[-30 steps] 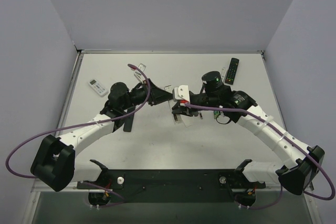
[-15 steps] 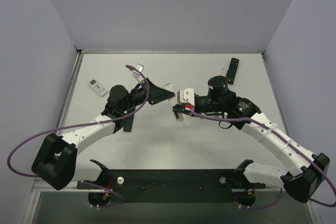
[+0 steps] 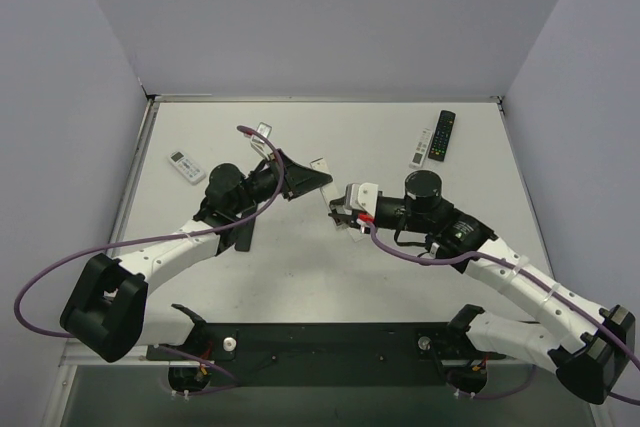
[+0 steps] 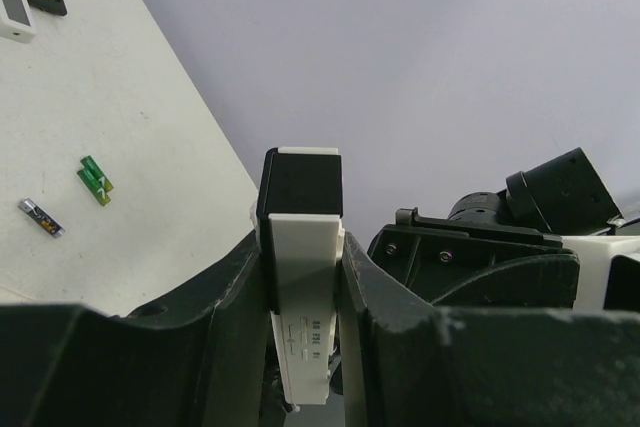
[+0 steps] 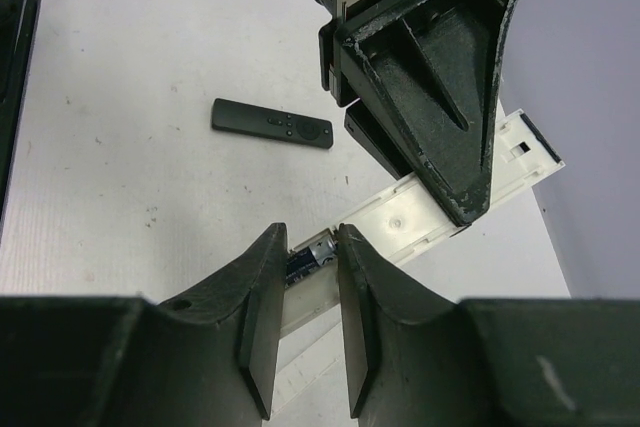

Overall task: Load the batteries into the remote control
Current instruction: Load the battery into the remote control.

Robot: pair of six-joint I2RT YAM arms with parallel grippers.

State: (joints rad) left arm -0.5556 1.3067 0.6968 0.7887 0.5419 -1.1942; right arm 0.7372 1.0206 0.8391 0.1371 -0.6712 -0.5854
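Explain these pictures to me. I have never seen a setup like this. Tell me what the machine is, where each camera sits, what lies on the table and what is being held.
These are two robot arms, the left arm and the right arm, bolted at the near edge of a table. The wide picture looks down from above. The other two come from a camera on each wrist. The left fingers clamp a white remote. The right fingers bracket a battery at that remote's open slot; whether they grip it, I cannot tell. Lying on the table are a black remote, a pale remote beside it, a small white remote, a slim black remote, green batteries and a dark battery.
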